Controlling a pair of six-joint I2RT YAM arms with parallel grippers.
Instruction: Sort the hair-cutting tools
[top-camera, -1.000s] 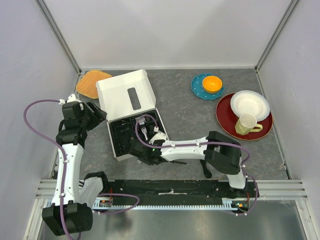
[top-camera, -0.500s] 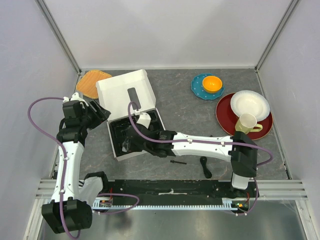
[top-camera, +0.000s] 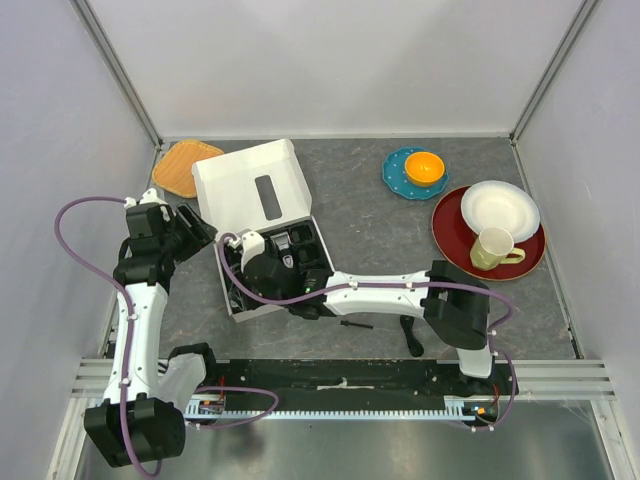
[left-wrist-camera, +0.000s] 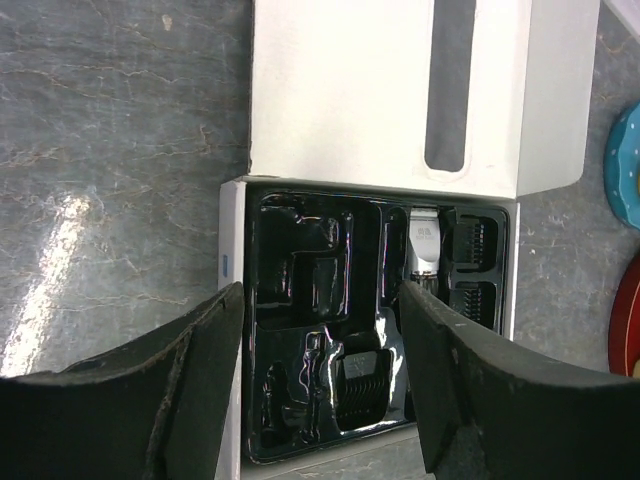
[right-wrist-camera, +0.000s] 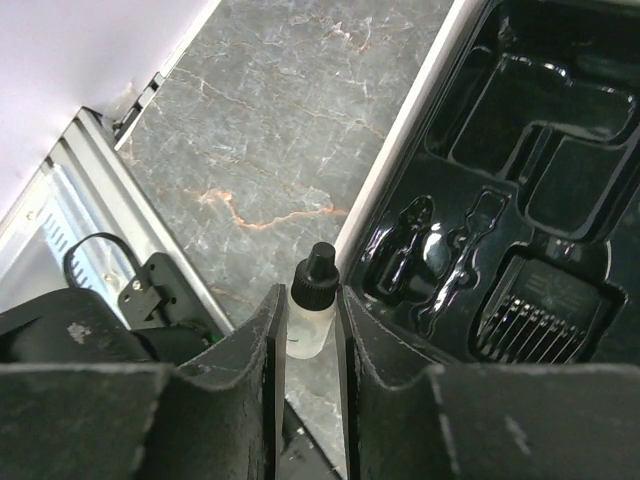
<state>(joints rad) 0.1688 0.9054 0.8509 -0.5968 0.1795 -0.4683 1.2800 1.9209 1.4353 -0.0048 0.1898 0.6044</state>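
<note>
Fingers of the right gripper (right-wrist-camera: 311, 298) are clamped from both sides on a small clear bottle (right-wrist-camera: 309, 315), its black cap poking out past the fingertips. The bottle hangs over the left rim of the white box (top-camera: 250, 182), where the black tray (left-wrist-camera: 300, 250) meets the gray table (top-camera: 380, 240). The right arm reaches across from the near right to get there.

The left gripper (left-wrist-camera: 320, 300) hovers by the table's left edge with its two fingers spread wide and nothing between them, looking down into the open box. The box sits in the left half of the table, its lid folded back toward the far edge.

Inside the tray, the silver-headed clipper (left-wrist-camera: 425, 245) lies in a slot on the right side. One comb guard (left-wrist-camera: 470, 240) sits just beside it, a second (left-wrist-camera: 474, 300) below that, and a third (left-wrist-camera: 362, 378) in a pocket near the tray's near edge. Several other pockets show only glossy black plastic.

Out on the table, a thin black brush (top-camera: 356, 324) lies near the near edge, just under the right arm. A small black piece (top-camera: 408, 336) lies a little to its right.

An orange mat (top-camera: 185, 167) occupies the far left corner. Toward the far right are a blue dish (top-camera: 396, 176) carrying an orange bowl (top-camera: 424, 167), and a red plate (top-camera: 450, 240) with a white bowl (top-camera: 498, 208) and a pale cup (top-camera: 492, 248).
</note>
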